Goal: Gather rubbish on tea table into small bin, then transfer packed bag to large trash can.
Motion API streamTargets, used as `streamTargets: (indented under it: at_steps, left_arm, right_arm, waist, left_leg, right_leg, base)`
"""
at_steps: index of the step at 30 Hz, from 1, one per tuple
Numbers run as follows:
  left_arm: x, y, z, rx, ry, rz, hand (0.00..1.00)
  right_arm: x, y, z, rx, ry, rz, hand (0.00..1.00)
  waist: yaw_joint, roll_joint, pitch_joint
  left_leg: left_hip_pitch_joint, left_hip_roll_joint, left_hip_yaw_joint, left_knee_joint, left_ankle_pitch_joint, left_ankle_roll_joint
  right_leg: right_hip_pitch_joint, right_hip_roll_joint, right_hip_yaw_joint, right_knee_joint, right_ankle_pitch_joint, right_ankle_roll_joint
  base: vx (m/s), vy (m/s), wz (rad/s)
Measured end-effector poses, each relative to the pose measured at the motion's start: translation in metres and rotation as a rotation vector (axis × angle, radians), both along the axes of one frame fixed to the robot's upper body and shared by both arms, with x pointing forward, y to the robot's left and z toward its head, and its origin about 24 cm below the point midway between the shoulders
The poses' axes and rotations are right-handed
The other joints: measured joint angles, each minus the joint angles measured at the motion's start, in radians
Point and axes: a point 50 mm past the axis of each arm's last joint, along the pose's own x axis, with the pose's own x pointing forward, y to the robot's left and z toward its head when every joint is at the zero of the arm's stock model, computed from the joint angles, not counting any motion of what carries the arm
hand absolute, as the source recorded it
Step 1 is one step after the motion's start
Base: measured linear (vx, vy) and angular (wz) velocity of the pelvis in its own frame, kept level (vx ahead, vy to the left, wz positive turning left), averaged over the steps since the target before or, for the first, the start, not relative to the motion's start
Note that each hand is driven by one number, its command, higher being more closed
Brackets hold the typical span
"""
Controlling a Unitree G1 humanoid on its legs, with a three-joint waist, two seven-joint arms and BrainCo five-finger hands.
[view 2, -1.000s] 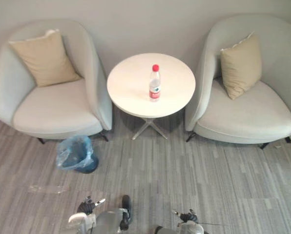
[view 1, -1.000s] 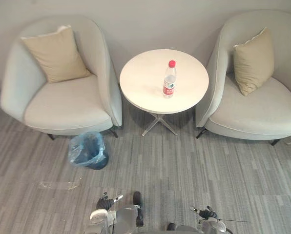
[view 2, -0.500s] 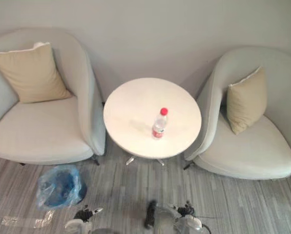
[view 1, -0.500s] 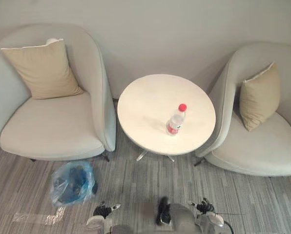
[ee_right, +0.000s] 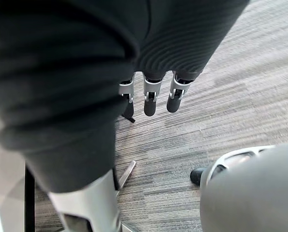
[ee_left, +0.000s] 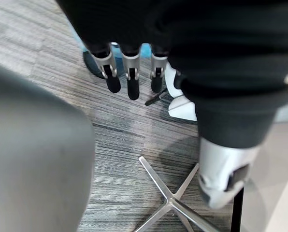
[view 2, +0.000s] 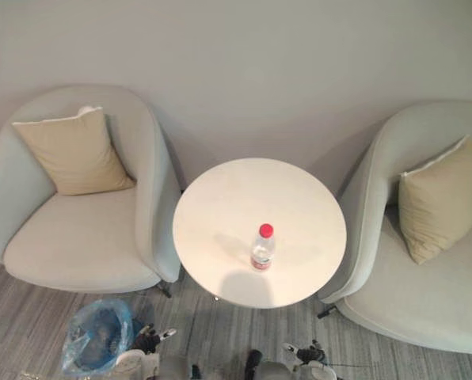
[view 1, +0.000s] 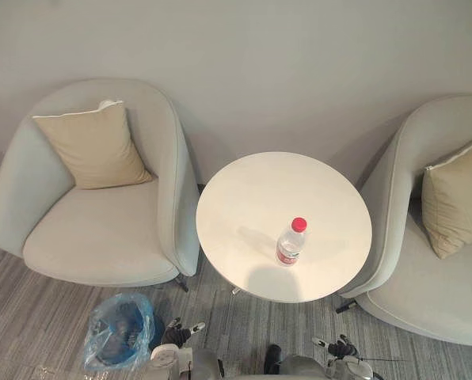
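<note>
A clear plastic bottle (view 1: 290, 243) with a red cap and red label stands upright on the round white tea table (view 1: 244, 198), right of its middle. The small bin (view 1: 119, 342), lined with a blue bag, sits on the carpet left of the table, in front of the left armchair. My left hand (view 1: 175, 336) hangs low beside the bin, and its fingers (ee_left: 131, 79) point straight down at the carpet, holding nothing. Below the table's near edge my right hand (view 1: 343, 347) also hangs, with fingers (ee_right: 150, 96) straight and empty. Both hands are well short of the bottle.
Two pale grey armchairs flank the table, the left armchair (view 1: 93, 237) and the right armchair (view 1: 434, 285), each with a tan cushion. A plain wall stands behind them. The table's metal star foot (ee_left: 170, 200) rests on striped grey carpet close to my left hand.
The whole picture has shifted: the camera has come closer to the table, which now sits lower and larger. The bottle, bin and chairs have kept their places. Both hands still hang.
</note>
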Motion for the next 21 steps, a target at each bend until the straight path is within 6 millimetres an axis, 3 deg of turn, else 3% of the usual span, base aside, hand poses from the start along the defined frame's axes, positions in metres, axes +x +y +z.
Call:
streamTargets:
  at_steps: [3,5,14,21]
  left_arm:
    - [0.0,0.006,0.0,0.021,0.01,-0.012,0.0]
    - [-0.001,0.007,-0.001,0.028,0.021,-0.025,0.0]
    - [-0.004,0.005,-0.002,0.058,0.05,-0.099,0.0]
    - [-0.004,0.002,-0.003,0.096,0.06,-0.165,0.0]
  right_arm:
    - [-0.003,0.009,-0.002,0.019,0.01,0.002,0.0]
    - [-0.004,0.01,-0.003,0.016,0.017,0.012,0.0]
    - [0.001,0.014,0.001,-0.021,-0.013,0.064,0.0]
    - [0.022,0.005,0.03,-0.195,-0.192,0.17,0.0]
  waist:
    - [-0.003,-0.034,-0.014]
    - [-0.003,-0.041,-0.017]
    - [-0.002,-0.043,-0.024]
    - [-0.021,-0.044,-0.03]
  left_leg:
    - [0.015,-0.028,0.013,-0.018,0.004,0.007]
    - [0.043,-0.045,0.012,-0.035,0.006,0.01]
    - [0.085,-0.067,0.011,-0.073,0.014,0.022]
    - [0.112,-0.059,-0.003,-0.106,0.02,0.032]
  right_leg:
    - [0.019,-0.019,0.009,-0.034,0.015,0.009]
    - [0.051,-0.027,0.016,-0.066,0.02,0.018]
    - [0.098,-0.027,0.063,-0.149,0.041,0.022]
    - [0.122,-0.009,0.1,-0.211,0.079,0.015]
  base:
    - [0.23,0.135,-0.1]
    - [0.18,0.089,-0.02]
    - [0.09,0.018,-0.15]
    - [0.0,-0.031,-0.16]
